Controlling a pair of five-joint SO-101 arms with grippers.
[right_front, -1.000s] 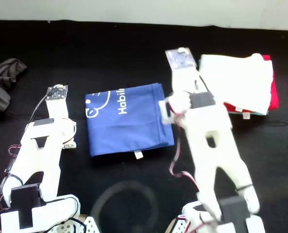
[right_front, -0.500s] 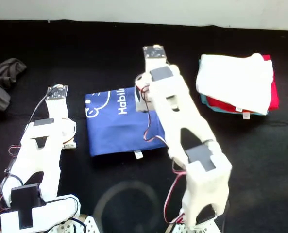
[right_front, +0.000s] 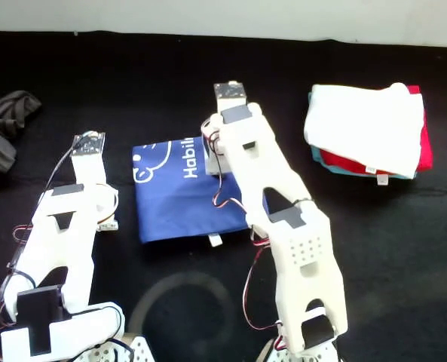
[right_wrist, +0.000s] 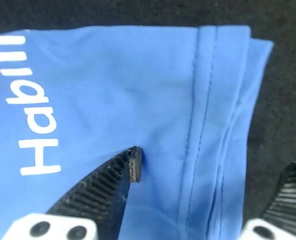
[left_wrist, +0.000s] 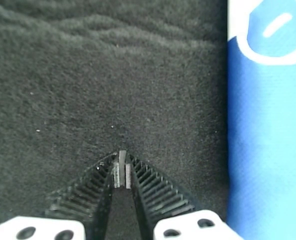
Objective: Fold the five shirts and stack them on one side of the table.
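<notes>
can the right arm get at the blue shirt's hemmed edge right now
Probably yes: the right tool is open just above the blue shirt, straddling its hemmed edge, with nothing in between.

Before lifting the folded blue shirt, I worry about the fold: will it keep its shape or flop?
Probably floppy: the blue shirt is thin cloth in loose layers at its hem. Pinched at that one edge by the right gripper, it would likely droop and unfold. It looks light.

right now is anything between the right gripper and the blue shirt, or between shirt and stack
Nothing visible. The right gripper is open over the blue shirt hem; just black table separates shirt from stack.
</notes>
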